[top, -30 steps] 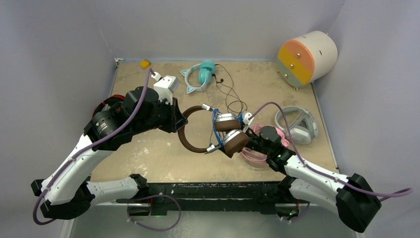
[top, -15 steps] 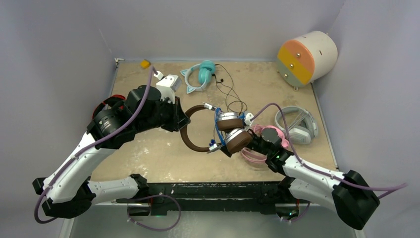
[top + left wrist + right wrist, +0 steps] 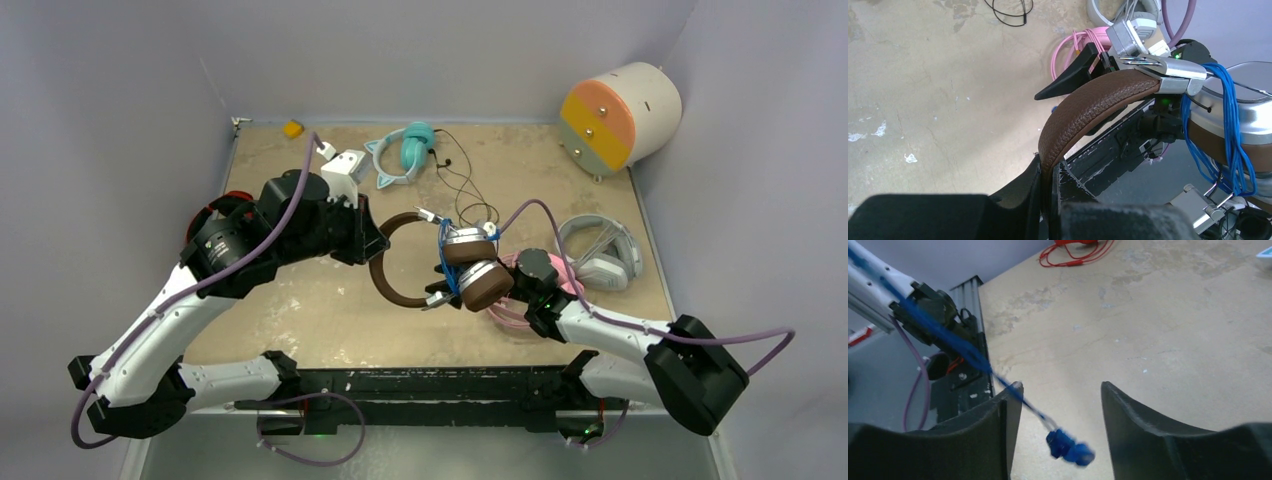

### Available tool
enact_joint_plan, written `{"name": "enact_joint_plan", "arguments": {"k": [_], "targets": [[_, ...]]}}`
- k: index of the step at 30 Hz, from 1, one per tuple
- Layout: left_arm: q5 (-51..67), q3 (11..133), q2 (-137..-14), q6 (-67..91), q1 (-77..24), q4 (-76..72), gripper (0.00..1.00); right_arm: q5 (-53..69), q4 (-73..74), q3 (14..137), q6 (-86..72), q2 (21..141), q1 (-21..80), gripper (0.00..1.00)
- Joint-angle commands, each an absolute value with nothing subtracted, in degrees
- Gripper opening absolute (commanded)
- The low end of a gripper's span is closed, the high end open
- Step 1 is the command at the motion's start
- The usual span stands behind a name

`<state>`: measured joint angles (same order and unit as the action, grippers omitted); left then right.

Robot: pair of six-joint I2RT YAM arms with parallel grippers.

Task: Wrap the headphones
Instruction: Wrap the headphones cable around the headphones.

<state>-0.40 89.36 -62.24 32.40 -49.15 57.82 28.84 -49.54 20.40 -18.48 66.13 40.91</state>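
The left pincer (image 3: 1047, 182) clamps the leather band (image 3: 1088, 107) of the brown headphones (image 3: 455, 265), holding them off the bench (image 3: 300, 310). Several turns of blue cord (image 3: 1230, 145) already loop the silver cups (image 3: 1248, 117), just ahead of the right pincer (image 3: 1060, 395). Its jaws stand apart, with the cord's loose tail and plug (image 3: 1069, 451) dangling between them, ungripped. The winding looks largely done, with the tail yet to be tucked. Behind the right pincer lie the pink pair (image 3: 512, 318) and grey-white pair (image 3: 600, 255); whether those are wrapped is unclear.
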Motion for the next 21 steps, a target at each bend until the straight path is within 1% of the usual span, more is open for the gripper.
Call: {"name": "enact_joint_plan", "arguments": {"k": [1, 4, 6, 7, 9, 13, 16, 17, 18, 21], "targets": [[0.55, 91.80, -61.81, 34.28, -49.04, 52.93, 0.00, 31.47, -54.26, 22.73, -19.07, 66.05, 40.86, 0.55], [-0.60, 91.93, -61.66, 34.70, -49.04, 53.38, 0.00, 32.11, -54.28, 22.35, -19.60, 66.04, 40.85, 0.33], [-2.41, 91.93, -61.70, 35.04, -49.04, 53.60, 0.00, 33.17, -54.46, 22.20, -20.26, 66.17, 40.87, 0.21], [-3.19, 91.81, -61.77, 35.06, -49.04, 53.61, 0.00, 33.93, -54.59, 22.25, -20.60, 66.21, 40.82, 0.17], [-4.96, 91.11, -61.79, 35.07, -49.04, 53.11, 0.00, 36.26, -55.74, 21.71, -22.58, 66.83, 40.82, 0.16], [-6.79, 90.29, -62.90, 34.65, -48.34, 52.58, 0.00, 41.85, -62.59, 18.98, -28.10, 67.52, 40.89, 0.14], [-7.24, 89.82, -64.01, 34.16, -47.14, 51.98, 0.00, 44.01, -67.57, 16.70, -32.40, 66.53, 41.53, 0.07], [-7.71, 89.68, -64.37, 34.11, -46.72, 51.88, 0.00, 43.99, -67.97, 16.33, -33.32, 65.88, 42.34, 0.05], [-8.57, 89.59, -64.70, 34.09, -46.39, 51.81, 0.00, 43.86, -66.98, 16.43, -33.74, 65.08, 43.07, 0.00], [-10.78, 88.62, -64.97, 34.16, -45.14, 50.69, 0.00, 41.18, -62.65, 17.29, -33.08, 61.88, 46.95, 0.00]]}}
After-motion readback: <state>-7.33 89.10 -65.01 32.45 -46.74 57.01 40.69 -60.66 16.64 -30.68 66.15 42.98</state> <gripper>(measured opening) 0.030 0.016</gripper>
